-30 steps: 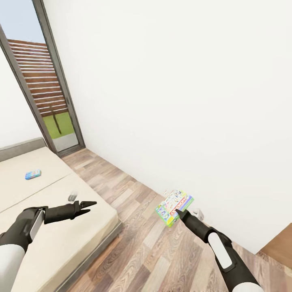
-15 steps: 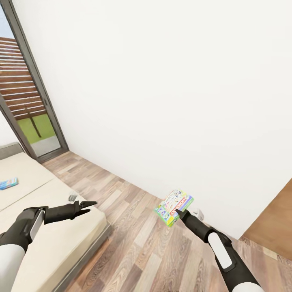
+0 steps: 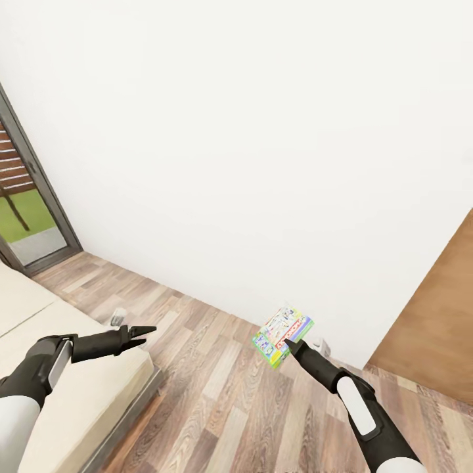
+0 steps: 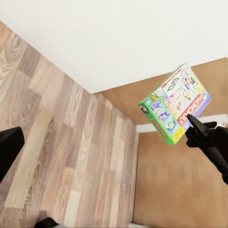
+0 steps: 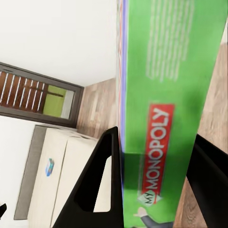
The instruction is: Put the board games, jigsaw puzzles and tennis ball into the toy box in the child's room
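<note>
Above the plank floor, the right tool clamped a green-edged board game, its cartoon-printed lid reading "MONOPOLY" on a red band. Over the bed's corner, the left tool hung slightly parted, empty.

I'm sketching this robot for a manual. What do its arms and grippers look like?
Both arms are white at the upper segment, then black toward the wrist, each with a pale grey-white inset panel. The left gripper and right gripper are matte black with slim, tapering pointed fingers. No cables visible.
</note>
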Robot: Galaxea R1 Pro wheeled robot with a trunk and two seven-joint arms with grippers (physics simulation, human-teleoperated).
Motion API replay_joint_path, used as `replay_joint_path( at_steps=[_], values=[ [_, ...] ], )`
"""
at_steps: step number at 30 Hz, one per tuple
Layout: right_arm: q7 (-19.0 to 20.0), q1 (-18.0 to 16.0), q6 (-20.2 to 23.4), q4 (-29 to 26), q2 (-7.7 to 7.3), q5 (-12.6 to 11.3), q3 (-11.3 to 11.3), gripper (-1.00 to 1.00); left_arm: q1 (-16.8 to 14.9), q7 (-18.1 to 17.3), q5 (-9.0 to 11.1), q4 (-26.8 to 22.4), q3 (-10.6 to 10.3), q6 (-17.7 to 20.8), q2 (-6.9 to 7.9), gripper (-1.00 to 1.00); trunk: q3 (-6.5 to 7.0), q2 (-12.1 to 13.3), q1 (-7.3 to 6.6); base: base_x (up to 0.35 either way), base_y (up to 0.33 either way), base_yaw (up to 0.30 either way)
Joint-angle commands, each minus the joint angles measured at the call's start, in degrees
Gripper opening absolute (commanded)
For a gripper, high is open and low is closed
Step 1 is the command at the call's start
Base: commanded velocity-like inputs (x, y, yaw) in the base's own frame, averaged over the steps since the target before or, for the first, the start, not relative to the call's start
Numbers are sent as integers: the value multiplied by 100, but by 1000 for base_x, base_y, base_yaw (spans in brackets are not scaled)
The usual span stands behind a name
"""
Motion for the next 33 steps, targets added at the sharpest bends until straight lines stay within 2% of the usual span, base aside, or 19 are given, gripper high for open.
replay_joint_path(
  at_steps=[1,24,33],
  values=[
    [9,-6,52,-2,3,-54,-15,-100,-3,-7,17,-1,3,36,2,100,-15,-12,3,0,0,-243],
    [10,-6,52,-2,3,-55,-16,-100,-3,-3,9,4,3,37,-2,100,-94,-12,3,-1,0,-239],
    [10,-6,52,15,3,-57,-16,-100,-3,-3,-18,5,3,37,-4,100,-124,-12,3,-89,52,-232]
  ],
)
